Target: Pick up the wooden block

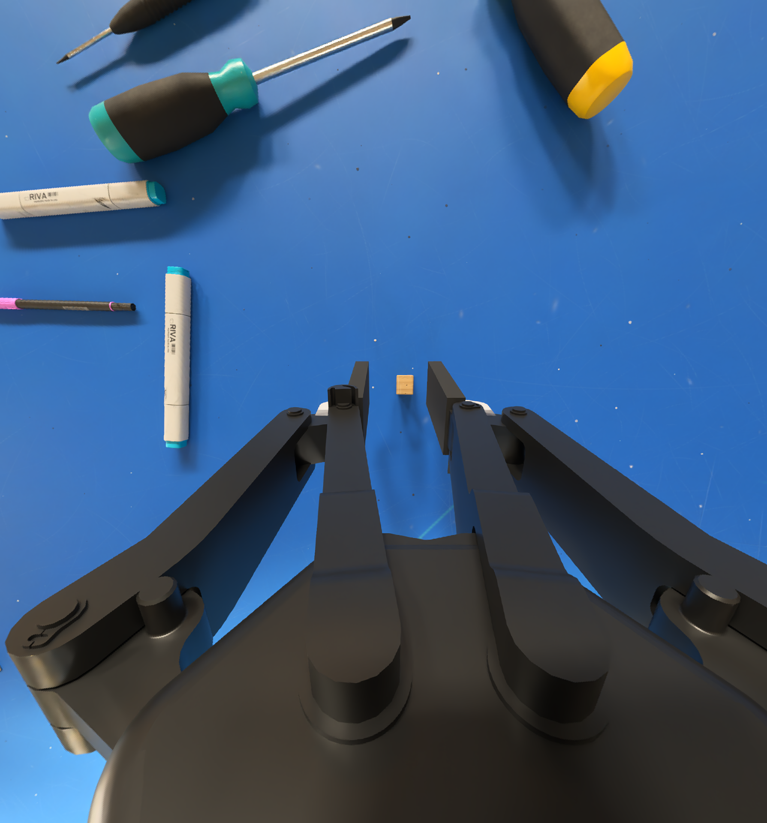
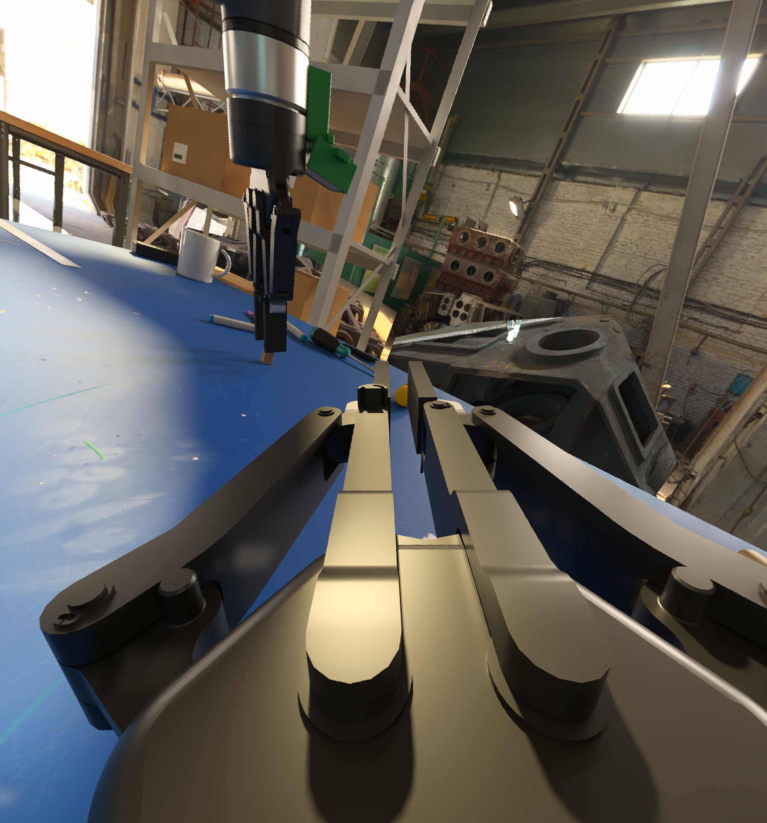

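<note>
Between my left gripper's (image 1: 397, 378) parted fingers, the wooden block (image 1: 404, 384) sits on the blue surface (image 1: 550, 289), a small pale cube with clear space on both sides. Nearest it lies a white marker (image 1: 177, 356) with teal ends; a teal-and-black screwdriver (image 1: 181, 109) and a yellow-capped handle (image 1: 595, 75) lie farther off. My left arm points straight down. My right gripper (image 2: 397, 378) hovers low, fingers slightly apart, holding nothing.
</note>
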### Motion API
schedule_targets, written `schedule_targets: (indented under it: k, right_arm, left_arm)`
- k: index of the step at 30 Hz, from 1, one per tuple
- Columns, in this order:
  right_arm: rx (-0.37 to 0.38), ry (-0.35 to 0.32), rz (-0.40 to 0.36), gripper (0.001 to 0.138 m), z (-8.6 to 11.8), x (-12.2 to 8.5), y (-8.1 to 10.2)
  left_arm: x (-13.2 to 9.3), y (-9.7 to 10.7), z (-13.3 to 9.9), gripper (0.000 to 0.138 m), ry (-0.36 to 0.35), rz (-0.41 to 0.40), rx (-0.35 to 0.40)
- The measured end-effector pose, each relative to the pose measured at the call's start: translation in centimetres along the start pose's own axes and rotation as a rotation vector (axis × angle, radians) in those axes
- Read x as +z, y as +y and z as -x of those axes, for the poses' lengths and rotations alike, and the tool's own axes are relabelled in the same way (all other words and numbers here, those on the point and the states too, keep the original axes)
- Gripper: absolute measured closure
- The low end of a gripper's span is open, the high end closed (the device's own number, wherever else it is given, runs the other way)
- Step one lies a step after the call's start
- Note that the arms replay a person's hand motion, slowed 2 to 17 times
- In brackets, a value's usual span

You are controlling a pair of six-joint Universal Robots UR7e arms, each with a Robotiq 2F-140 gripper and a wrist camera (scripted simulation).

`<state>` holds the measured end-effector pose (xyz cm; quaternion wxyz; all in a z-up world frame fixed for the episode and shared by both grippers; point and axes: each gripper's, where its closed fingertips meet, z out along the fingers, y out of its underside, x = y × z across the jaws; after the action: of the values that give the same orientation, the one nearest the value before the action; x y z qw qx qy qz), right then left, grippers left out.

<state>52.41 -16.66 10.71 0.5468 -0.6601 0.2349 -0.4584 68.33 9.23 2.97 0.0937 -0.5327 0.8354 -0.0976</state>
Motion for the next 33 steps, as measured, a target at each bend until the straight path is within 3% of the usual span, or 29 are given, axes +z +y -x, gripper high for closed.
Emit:
schedule_targets:
  k: [33]
  right_arm:
    - [0.011,0.019,0.015,0.127,-0.35,0.14,0.25]
  left_arm:
    - [0.78,0.33,-0.49,0.097,0.050,0.040,-0.052]
